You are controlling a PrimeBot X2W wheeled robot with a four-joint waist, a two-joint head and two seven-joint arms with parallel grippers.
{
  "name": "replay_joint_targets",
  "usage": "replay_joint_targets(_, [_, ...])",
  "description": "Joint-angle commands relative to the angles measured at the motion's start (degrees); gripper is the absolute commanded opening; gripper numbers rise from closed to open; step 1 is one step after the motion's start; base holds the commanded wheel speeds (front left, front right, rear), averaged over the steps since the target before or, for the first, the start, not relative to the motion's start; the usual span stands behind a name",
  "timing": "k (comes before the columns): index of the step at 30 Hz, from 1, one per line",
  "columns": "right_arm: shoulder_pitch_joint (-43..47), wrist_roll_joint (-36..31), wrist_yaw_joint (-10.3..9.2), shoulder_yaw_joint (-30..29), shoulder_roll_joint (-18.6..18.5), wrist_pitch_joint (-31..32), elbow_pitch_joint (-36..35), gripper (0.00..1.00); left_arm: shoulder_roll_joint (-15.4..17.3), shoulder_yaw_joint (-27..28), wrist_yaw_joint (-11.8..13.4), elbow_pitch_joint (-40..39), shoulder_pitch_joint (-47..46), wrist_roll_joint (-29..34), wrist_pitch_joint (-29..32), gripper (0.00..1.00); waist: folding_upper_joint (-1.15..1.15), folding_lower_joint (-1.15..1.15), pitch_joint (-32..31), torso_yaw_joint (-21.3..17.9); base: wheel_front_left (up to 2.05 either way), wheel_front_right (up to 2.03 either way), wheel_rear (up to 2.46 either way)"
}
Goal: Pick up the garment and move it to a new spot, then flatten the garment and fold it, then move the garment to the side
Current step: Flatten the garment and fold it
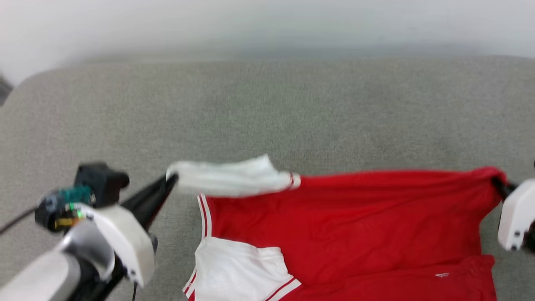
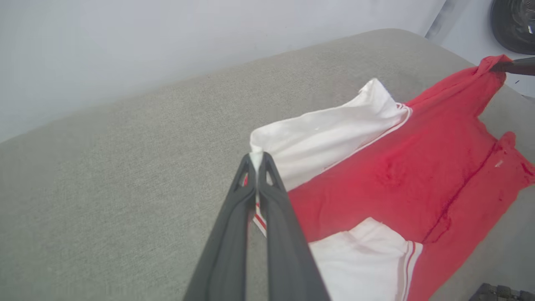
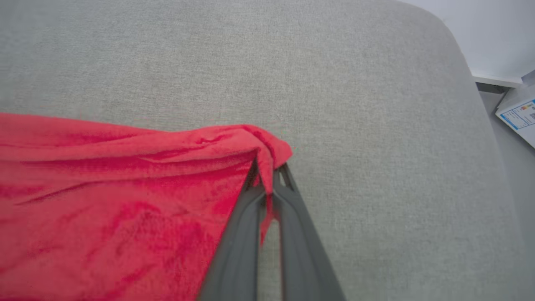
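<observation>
Wide grey surface (image 1: 267,104) spreads across the head view from 9 o'clock to 3, with a pale wall (image 1: 267,25) behind it at 12. On it lies the shirt (image 1: 355,217): red body stretched sideways from centre toward 4 o'clock, top edge pulled taut between the two arms, lower part resting on the surface and running off frame at 6. One white sleeve (image 1: 234,177) is drawn out at the 9 o'clock end of that edge (a striped band shows where it meets the red), and a second white sleeve (image 1: 238,267) lies flat below it at 7 o'clock. The left gripper (image 1: 170,180) comes in from 8 o'clock, fingers pinched together on the tip of the drawn-out sleeve; its wrist view shows white cloth squeezed between the tips. The right gripper (image 1: 498,182) is at 3 o'clock, clamped on the red corner. In the right wrist view the fabric bunches over the tips and a strip hangs down between the fingers. A small white printed card (image 3: 518,117) sits off the surface at 2 o'clock there.
</observation>
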Motion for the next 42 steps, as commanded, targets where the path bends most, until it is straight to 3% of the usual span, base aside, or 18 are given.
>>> replay_joint_targets(1, [2.8,0.6,-0.06,-0.8,0.8,-0.1,-1.7,0.0,0.6,-0.1,1.0,-0.7,2.7,-0.4,-0.5,0.0,0.0,0.01,-1.5,-0.1,0.0,0.0,0.0])
replay_joint_targets(9, [15.6,2.6,-0.06,-3.1,3.1,-0.3,-9.5,0.0,1.2,-2.3,3.7,-3.3,14.4,-3.8,-1.6,0.0,0.0,0.01,-2.5,0.7,0.0,0.0,0.0])
replay_joint_targets(13, [19.4,3.3,-0.06,-3.0,3.1,0.7,-10.1,0.0,1.4,-5.3,2.1,-1.1,17.7,-4.7,-0.2,0.0,0.0,0.01,-2.0,1.0,0.0,0.0,0.0])
replay_joint_targets(27, [22.2,-0.3,-0.06,2.3,-0.9,1.8,-7.0,0.0,-4.6,-11.1,-3.3,11.0,15.7,-3.8,0.7,0.0,0.0,0.01,-0.8,1.6,0.0,0.0,0.0])
replay_joint_targets(32, [22.0,0.3,-0.05,4.0,-0.3,1.7,-4.7,0.0,-6.4,-12.4,-4.3,13.7,15.4,-3.5,0.5,0.0,0.0,0.01,-1.2,1.7,0.0,0.0,0.0])
replay_joint_targets(33, [22.0,0.4,-0.05,4.2,-0.3,1.5,-4.3,0.84,-6.7,-12.6,-4.3,14.3,15.4,-3.4,0.5,0.0,0.0,0.01,-1.3,1.7,0.0,0.0,0.0])
replay_joint_targets(34, [21.9,0.6,-0.05,4.1,0.0,1.2,-4.1,1.0,-7.1,-12.6,-4.0,14.7,15.2,-3.1,0.1,0.54,0.0,0.01,-1.5,1.7,0.0,0.0,0.0])
replay_joint_targets(35, [21.7,0.9,-0.05,4.1,0.3,1.1,-4.2,1.0,-7.5,-12.5,-3.9,15.2,15.1,-3.0,-0.4,1.0,0.0,0.01,-1.6,1.7,0.0,0.0,0.0])
replay_joint_targets(42, [20.7,3.1,-0.05,2.6,-0.8,1.1,-8.7,1.0,-8.1,-11.1,-2.2,15.5,13.9,0.2,-6.1,1.0,0.0,0.01,-2.5,1.7,0.0,0.0,0.0])
